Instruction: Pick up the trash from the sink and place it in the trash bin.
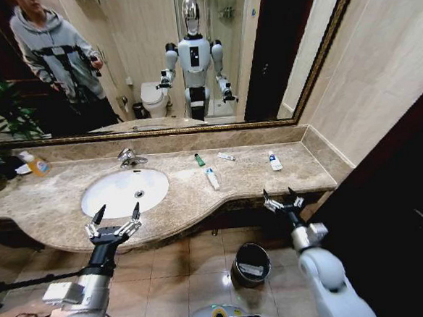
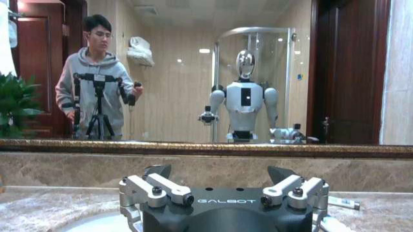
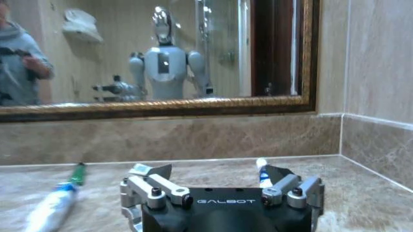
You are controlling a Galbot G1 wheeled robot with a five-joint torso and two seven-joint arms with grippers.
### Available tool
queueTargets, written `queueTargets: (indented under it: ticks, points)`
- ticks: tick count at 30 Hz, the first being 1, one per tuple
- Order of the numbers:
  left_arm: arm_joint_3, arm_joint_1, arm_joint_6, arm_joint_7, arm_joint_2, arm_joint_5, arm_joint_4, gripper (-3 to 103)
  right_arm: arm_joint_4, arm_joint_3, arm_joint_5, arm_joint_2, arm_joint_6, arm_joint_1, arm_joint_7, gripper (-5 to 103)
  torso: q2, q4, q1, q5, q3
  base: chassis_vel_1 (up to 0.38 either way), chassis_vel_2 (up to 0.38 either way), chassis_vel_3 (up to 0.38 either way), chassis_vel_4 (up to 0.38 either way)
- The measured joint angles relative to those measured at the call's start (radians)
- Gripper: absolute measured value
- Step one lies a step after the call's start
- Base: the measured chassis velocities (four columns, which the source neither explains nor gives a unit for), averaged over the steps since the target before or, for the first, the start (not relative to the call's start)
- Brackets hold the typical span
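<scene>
Head view — four tubes (image 1: 212, 178) on counter, one bin (image 1: 251, 264), both end effectors (image 1: 113, 223) (image 1: 284, 199) spread wide.

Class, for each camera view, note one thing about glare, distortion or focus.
Head view: wide-angle bending curves the counter edge; glare on the floor tile by the trash bin. Right wrist view: near tube is soft. Left wrist view: mirror reflection is crisp.

Each arm has a glossy white rounded shell ending in a black wrist section. The left gripper (image 1: 113, 222) and right gripper (image 1: 284, 200) have silver linkage fingers with black screws, dark pointed tips and a black "GALBOT"-marked housing.
</scene>
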Motion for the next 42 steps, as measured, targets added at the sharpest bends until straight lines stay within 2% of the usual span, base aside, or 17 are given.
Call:
queueTargets:
  ticks: [3, 5, 6, 8, 10, 17, 27, 36, 40, 42]
  points:
    - [0.000, 0.000, 0.000, 0.000, 0.000, 0.000, 0.000, 100, -0.119, -0.015, 0.020, -0.018, -0.046, 0.147, 0.007, 85, 0.000, 0.0002, 0.000, -0.0001, 0.000, 0.000, 0.000, 0.000, 0.000]
    - [0.000, 0.000, 0.000, 0.000, 0.000, 0.000, 0.000, 100, -0.156, -0.019, 0.021, -0.025, -0.054, 0.183, 0.007, 85, 0.000, 0.0003, 0.000, 0.0000, 0.000, 0.000, 0.000, 0.000, 0.000]
    - [0.000, 0.000, 0.000, 0.000, 0.000, 0.000, 0.000, 100, -0.204, -0.025, 0.022, -0.036, -0.065, 0.224, 0.007, 89, 0.000, 0.0003, 0.000, 0.0000, 0.000, 0.000, 0.000, 0.000, 0.000]
    - [0.000, 0.000, 0.000, 0.000, 0.000, 0.000, 0.000, 100, -0.237, -0.029, 0.021, -0.044, -0.076, 0.249, 0.008, 89, 0.000, 0.0001, 0.000, -0.0001, 0.000, 0.000, 0.000, 0.000, 0.000]
    - [0.000, 0.000, 0.000, 0.000, 0.000, 0.000, 0.000, 100, -0.290, -0.032, 0.018, -0.054, -0.097, 0.287, 0.013, 96, 0.000, 0.0000, 0.000, -0.0001, 0.000, 0.000, 0.000, 0.000, 0.000]
    - [0.000, 0.000, 0.000, 0.000, 0.000, 0.000, 0.000, 100, -0.417, -0.036, 0.006, -0.065, -0.117, 0.386, 0.025, 99, 0.000, -0.0001, 0.000, -0.0003, 0.000, 0.000, 0.000, 0.000, 0.000]
    - [0.000, 0.000, 0.000, 0.000, 0.000, 0.000, 0.000, 100, -0.547, -0.039, 0.012, -0.046, -0.116, 0.476, 0.029, 100, 0.000, 0.0000, 0.000, -0.0002, 0.000, 0.000, 0.000, 0.000, 0.000]
    - [0.000, 0.000, 0.000, 0.000, 0.000, 0.000, 0.000, 100, -0.635, -0.029, 0.012, -0.017, -0.092, 0.523, 0.038, 97, 0.000, 0.0000, 0.000, -0.0002, 0.000, 0.000, 0.000, 0.000, 0.000]
    - [0.000, 0.000, 0.000, 0.000, 0.000, 0.000, 0.000, 100, -0.663, -0.023, 0.012, -0.013, -0.083, 0.537, 0.038, 95, 0.000, 0.0000, 0.000, -0.0003, 0.000, 0.000, 0.000, 0.000, 0.000]
    - [0.000, 0.000, 0.000, 0.000, 0.000, 0.000, 0.000, 100, -0.680, -0.022, 0.011, -0.012, -0.077, 0.541, 0.036, 88, 0.000, 0.0000, 0.000, -0.0003, 0.000, 0.000, 0.000, 0.000, 0.000]
